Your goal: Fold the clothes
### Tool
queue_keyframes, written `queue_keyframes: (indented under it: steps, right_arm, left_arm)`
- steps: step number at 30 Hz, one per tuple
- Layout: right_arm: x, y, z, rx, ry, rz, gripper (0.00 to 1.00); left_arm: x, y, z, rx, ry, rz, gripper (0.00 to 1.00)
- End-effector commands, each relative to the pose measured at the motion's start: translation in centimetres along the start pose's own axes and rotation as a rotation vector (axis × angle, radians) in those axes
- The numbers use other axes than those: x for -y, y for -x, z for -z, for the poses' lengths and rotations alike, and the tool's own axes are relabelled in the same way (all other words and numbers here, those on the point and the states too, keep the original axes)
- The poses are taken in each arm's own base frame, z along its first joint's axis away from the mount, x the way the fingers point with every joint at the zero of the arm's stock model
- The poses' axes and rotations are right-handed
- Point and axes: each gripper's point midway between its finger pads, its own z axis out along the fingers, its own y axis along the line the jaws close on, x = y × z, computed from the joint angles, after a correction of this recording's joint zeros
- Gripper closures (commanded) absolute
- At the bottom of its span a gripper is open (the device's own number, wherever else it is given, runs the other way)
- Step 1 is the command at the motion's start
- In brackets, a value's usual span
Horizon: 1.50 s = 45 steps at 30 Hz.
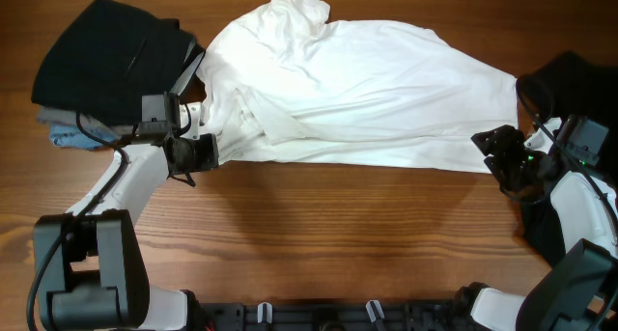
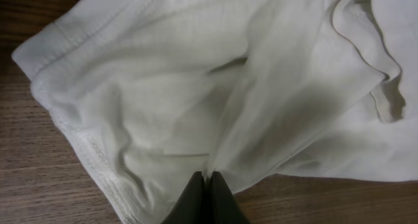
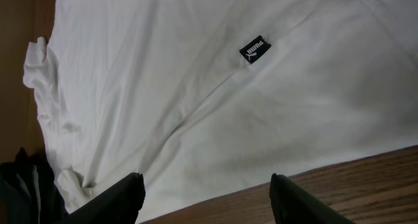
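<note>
Grasp step: left end effector (image 2: 208, 179) clamped on T-shirt (image 2: 163, 100) fold just ahead, right end effector (image 3: 206, 188) apart, cloth below it, should pinch next.

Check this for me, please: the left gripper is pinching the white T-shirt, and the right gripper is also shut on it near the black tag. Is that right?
Not quite. The right gripper is not shut: the right wrist view shows its jaws standing open at the shirt's edge, near the black tag. The left gripper is indeed pinching the white T-shirt.
</note>
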Motion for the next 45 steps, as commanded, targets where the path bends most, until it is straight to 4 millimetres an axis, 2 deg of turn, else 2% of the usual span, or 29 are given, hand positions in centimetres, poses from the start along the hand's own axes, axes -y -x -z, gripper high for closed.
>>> queue_keyframes:
  steps: [1, 4, 8, 11, 12, 15, 18, 20, 25, 32, 35, 37, 39, 40, 45]
  right_arm:
    - [0.1, 0.4, -0.1, 0.009, -0.018, 0.008, 0.34]
    - [0.5, 0.6, -0.1, 0.019, -0.039, 0.007, 0.34]
    - [0.7, 0.7, -0.1, 0.024, -0.052, 0.008, 0.34]
    - [0.7, 0.7, -0.1, 0.024, -0.052, 0.007, 0.33]
    - [0.7, 0.7, -0.1, 0.024, -0.052, 0.007, 0.34]
    - [0.7, 0.7, -0.1, 0.025, -0.053, 0.008, 0.33]
    - [0.8, 0.7, -0.1, 0.025, -0.056, 0.008, 0.32]
    - [0.8, 0.6, -0.1, 0.022, -0.058, 0.006, 0.33]
    - [1.4, 0.8, 0.0, 0.035, -0.093, 0.012, 0.3]
    - [1.7, 0.4, 0.0, 0.015, -0.101, 0.019, 0.31]
    - [1.8, 0.1, 0.0, 0.005, -0.105, 0.013, 0.31]
    - [1.8, -0.1, 0.0, -0.001, -0.108, 0.009, 0.31]
    - [1.9, -0.2, 0.0, -0.006, -0.11, 0.016, 0.31]
    - [1.9, -0.2, 0.0, -0.008, -0.11, 0.024, 0.31]
    - [1.9, -0.2, 0.0, -0.009, -0.111, 0.029, 0.31]
  left_arm:
    - [-0.7, 3.1, 0.9, 0.078, 0.067, -0.042, 0.96]
    - [-0.9, 5.8, 1.6, 0.173, 0.096, -0.057, 0.96]
    - [-0.7, 7.5, 1.8, 0.241, 0.091, -0.068, 0.96]
    - [-0.7, 7.8, 1.7, 0.254, 0.09, -0.07, 0.71]
    - [-0.7, 7.8, 1.7, 0.254, 0.09, -0.07, 0.67]
    - [-0.7, 7.8, 1.7, 0.251, 0.091, -0.069, 0.66]
    - [-0.9, 6.8, 1.5, 0.209, 0.094, -0.062, 0.45]
    - [-1.1, 5.3, 1.2, 0.148, 0.103, -0.052, 0.41]
    - [-2.4, 2.4, 0.9, 0.045, 0.162, -0.032, 0.4]
    - [-3.2, 1.1, -0.6, -0.003, 0.183, -0.024, 0.39]
    - [-3.7, 0.7, -1.7, -0.024, 0.2, -0.022, 0.41]
    - [-4.0, 0.4, -2.5, -0.041, 0.202, -0.016, 0.51]
    - [-4.5, 0.5, -2.9, -0.038, 0.205, 0.008, 0.74]
    - [-4.7, 0.8, -2.8, -0.022, 0.206, 0.038, 0.94]
    - [-5.7, 2.7, -2.3, 0.063, 0.201, 0.139, 0.96]
